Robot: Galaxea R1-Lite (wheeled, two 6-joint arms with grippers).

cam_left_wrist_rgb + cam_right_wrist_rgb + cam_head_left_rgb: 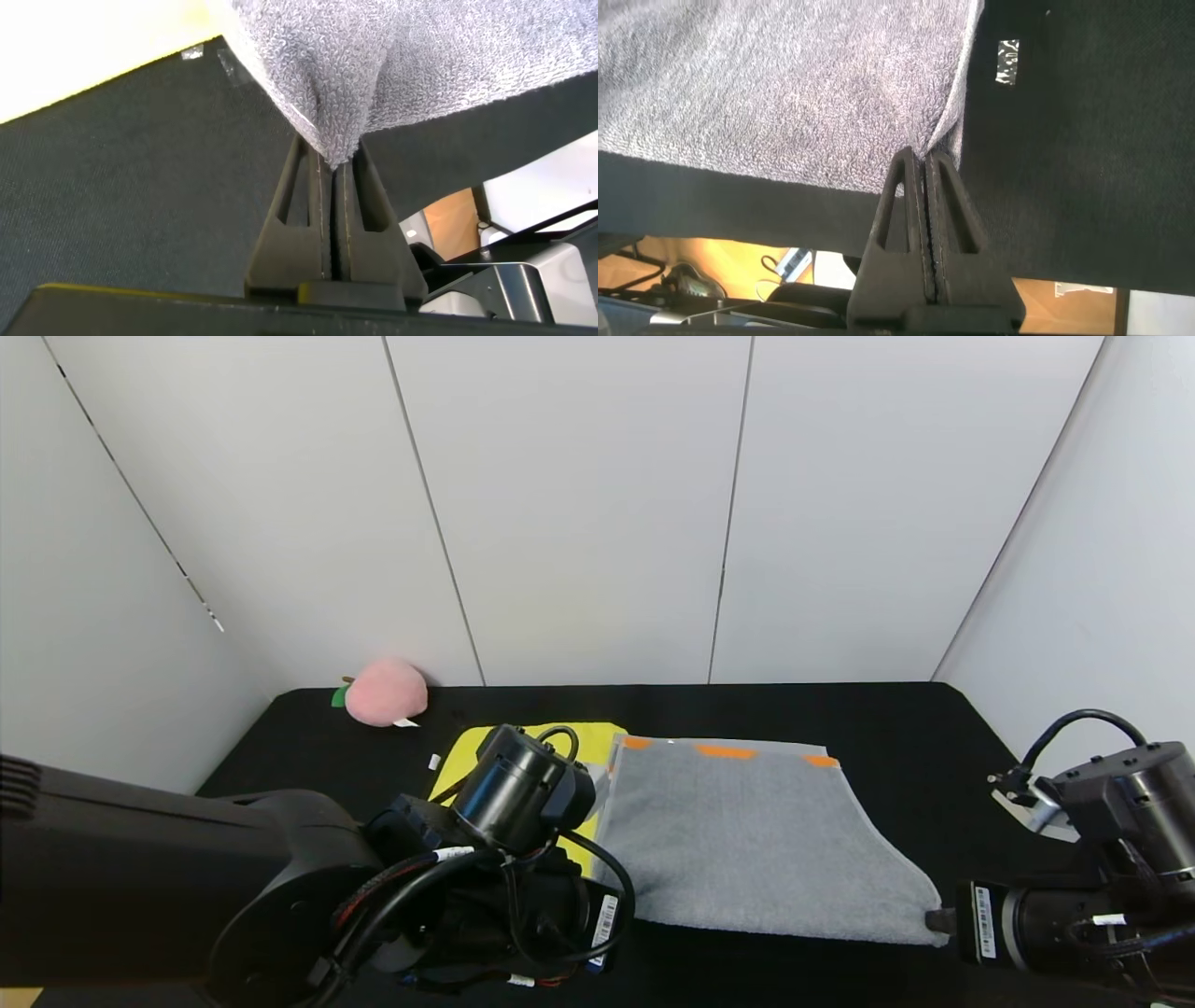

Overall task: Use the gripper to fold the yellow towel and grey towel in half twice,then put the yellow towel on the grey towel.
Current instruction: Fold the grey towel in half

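The grey towel [747, 831] lies spread on the black table [924, 747], its orange marks along the far edge. Its near edge is lifted a little at both corners. My left gripper [334, 161] is shut on the near-left corner of the grey towel [420, 56]; in the head view the left wrist [523, 793] hides that grip. My right gripper [933, 921] is shut on the near-right corner, and in the right wrist view the right gripper [923, 157] pinches the grey towel [785, 75]. The yellow towel [597, 733] lies flat to the left of the grey one, mostly behind my left arm.
A pink plush peach [385, 692] sits at the table's far left corner. A small white tag [434, 762] lies beside the yellow towel. White walls close in the table on three sides. Bare black table shows to the right of the grey towel.
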